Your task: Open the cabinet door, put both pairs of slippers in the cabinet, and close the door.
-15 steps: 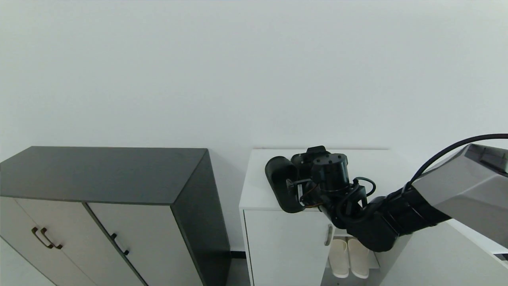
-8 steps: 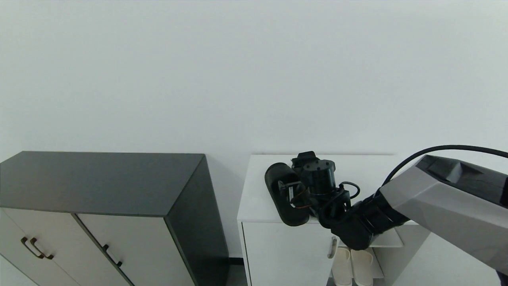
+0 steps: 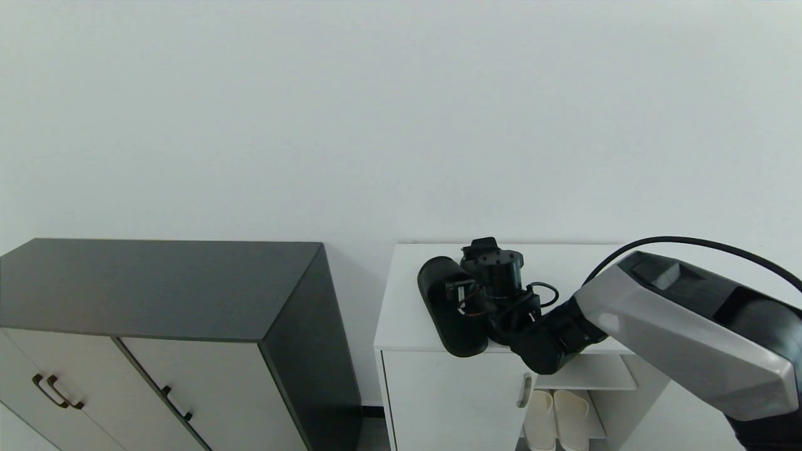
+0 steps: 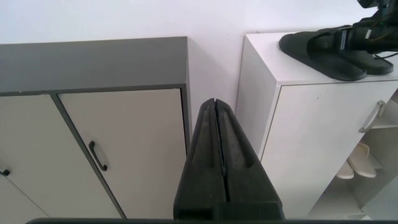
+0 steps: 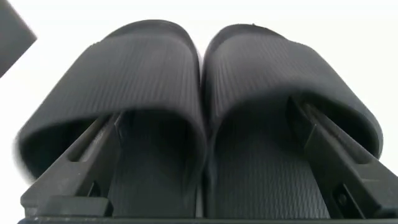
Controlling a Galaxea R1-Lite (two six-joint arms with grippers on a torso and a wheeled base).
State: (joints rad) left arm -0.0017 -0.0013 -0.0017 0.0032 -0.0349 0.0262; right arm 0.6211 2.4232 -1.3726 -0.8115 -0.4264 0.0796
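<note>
**Item: black slippers** (image 3: 452, 313), one pair. They lie side by side on top of the white cabinet (image 3: 438, 388), directly at the right pincer (image 3: 457, 295).

**Right pincer:** spread apart, with one of its fingers (image 5: 87, 155) pushed in under each slipper's strap. The wrist view is too close to tell whether the fingers press on the straps yet; they look to be only inserted.

**Left pincer** (image 4: 219, 143): fingers together with nothing between them. It is held low, well apart from the slippers, facing the gap between the two cabinets.

**Item: white slippers** (image 3: 554, 419), one pair. They are below the right pincer, inside the cabinet's open side on the middle level, with a shelf (image 3: 583, 373) above them.

**Other:** a dark-topped cabinet (image 3: 188, 294) with its doors shut, off to the side of both pincers.

**Step in hand:** the door seems open and one pair is stowed, so the job is taking hold of the second pair.

**Next move calls for:** drawing the fingers together so the inner strap walls are pinched as one. Then lift both slippers clear of the top, bring them down round the front edge and slide them into the open side. The door is shut last.
</note>
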